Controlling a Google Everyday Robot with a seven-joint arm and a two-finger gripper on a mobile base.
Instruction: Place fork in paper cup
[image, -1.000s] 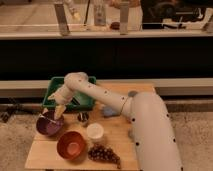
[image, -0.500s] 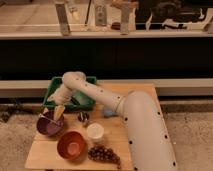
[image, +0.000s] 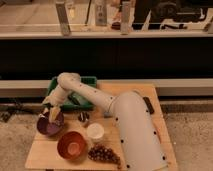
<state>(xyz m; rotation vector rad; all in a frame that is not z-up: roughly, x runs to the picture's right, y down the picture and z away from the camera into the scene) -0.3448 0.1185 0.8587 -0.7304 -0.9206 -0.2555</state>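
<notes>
Fig.: the arm (image: 125, 117) reaches from lower right across the bench (image: 40, 156) to its left side. The gripper (image: 52, 114) hangs just over the purple bowl (image: 46, 128); the jaws are open. The paper cup (image: 95, 131) stands upright near bench centre, just below the steel cup (image: 83, 118), betw. the orange bowl (image: 73, 145) and the arm. The fork is too small to make out. Grapes (image: 102, 154) lie at front, a green tray (image: 91, 84) at rear.

Paper cup (image: 95, 131): short, round, white, cream inside, standing upright on the wooden table (image: 44, 153). Gripper (image: 51, 114) sits over the purple bowl (image: 43, 131), left of the cup.
</notes>
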